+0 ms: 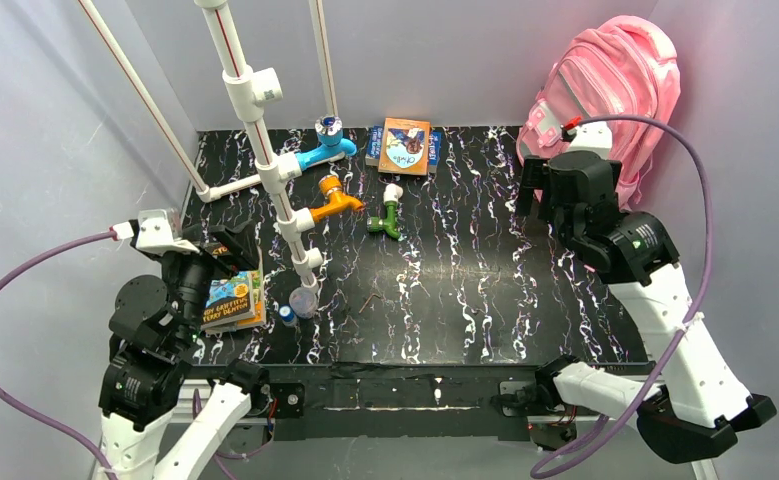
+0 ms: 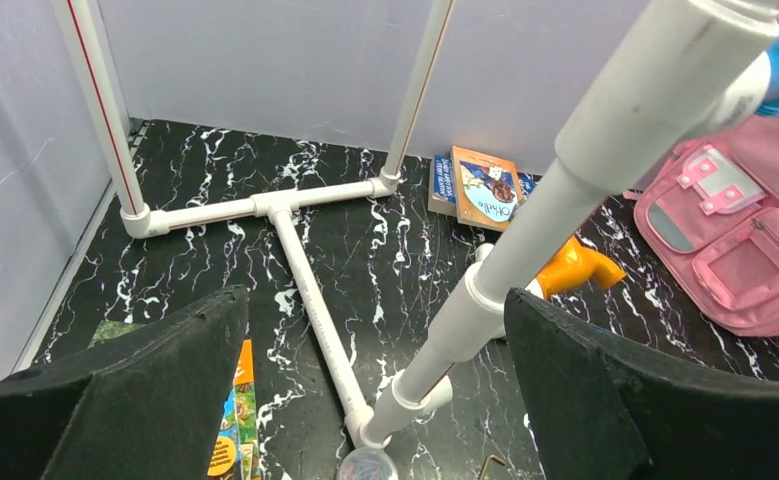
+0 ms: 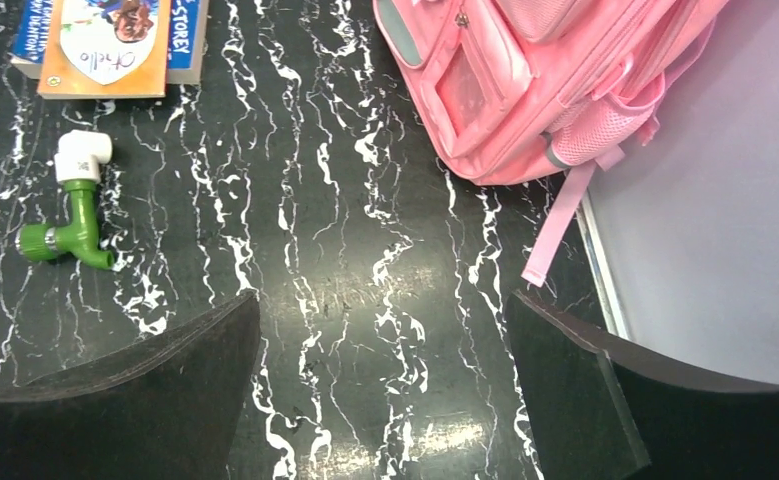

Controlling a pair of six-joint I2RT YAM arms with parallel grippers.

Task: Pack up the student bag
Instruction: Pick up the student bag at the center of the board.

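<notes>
The student bag [image 1: 610, 85], a large pink backpack, leans in the far right corner; it also shows in the right wrist view [image 3: 525, 80] and the left wrist view [image 2: 745, 250]. My right gripper [image 1: 537, 195] hovers open just in front of the bag, over bare table [image 3: 380, 305], with nothing between its fingers. My left gripper [image 1: 227, 255] is open at the near left, above a colourful book [image 1: 233, 300], whose edge shows by the left finger [image 2: 235, 420]. Two stacked books [image 1: 405, 145] lie at the back middle.
A white PVC pipe frame [image 1: 265, 150] stands at the left and crosses in front of my left gripper [image 2: 525, 230]. It carries blue [image 1: 325, 150] and orange fittings [image 1: 335, 200]. A green fitting [image 1: 390, 215] lies mid-table. A small clear cup [image 1: 303, 300] stands at the frame's foot.
</notes>
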